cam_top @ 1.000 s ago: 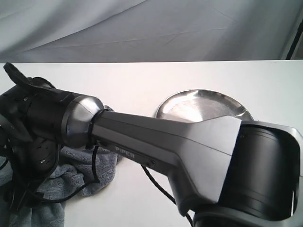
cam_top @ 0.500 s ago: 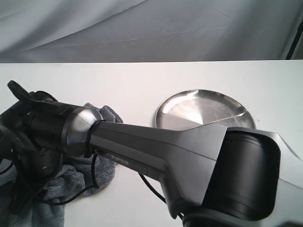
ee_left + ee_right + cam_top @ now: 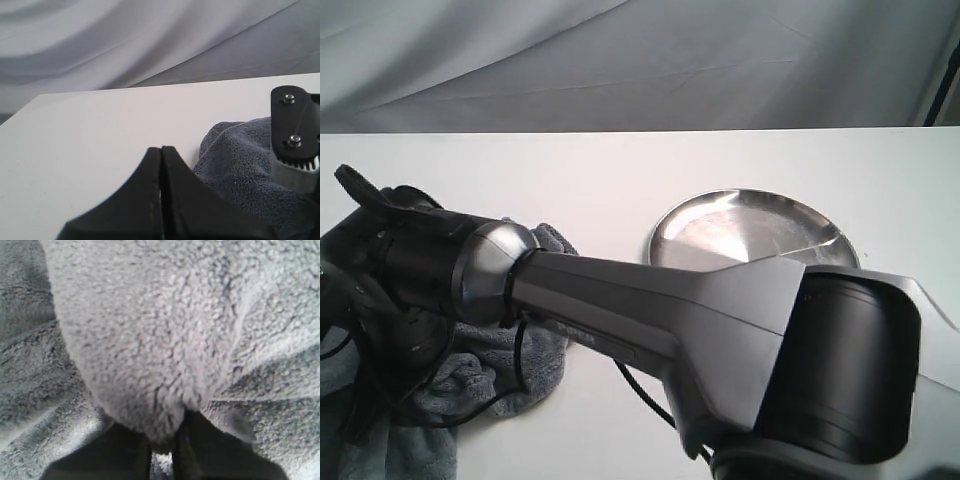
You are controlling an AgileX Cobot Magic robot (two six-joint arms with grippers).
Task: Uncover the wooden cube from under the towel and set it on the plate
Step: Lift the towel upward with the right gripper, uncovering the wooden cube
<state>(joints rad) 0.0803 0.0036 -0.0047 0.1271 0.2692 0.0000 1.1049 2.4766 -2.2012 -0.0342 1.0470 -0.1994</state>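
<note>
The dark grey towel (image 3: 485,375) lies bunched at the table's left front. My right arm reaches across from the lower right, and its wrist covers much of the cloth. Plush cloth (image 3: 150,330) fills the right wrist view, and my right gripper (image 3: 162,450) is shut on a raised fold of it. My left gripper (image 3: 161,152) is shut with nothing in it, held up in the air above the white table. The silver plate (image 3: 750,228) sits bare to the right of centre. The wooden cube is hidden.
A black finger plate with two screws and a white ribbed pad (image 3: 295,142) stands against the towel in the left wrist view. The right arm's bulky elbow (image 3: 840,370) and a dangling cable (image 3: 645,395) fill the front right. A grey cloth backdrop hangs behind the table.
The right arm's wrist has dipped a little over the towel and its elbow has shifted. A hump of towel now shows above the forearm where none showed a second ago.
</note>
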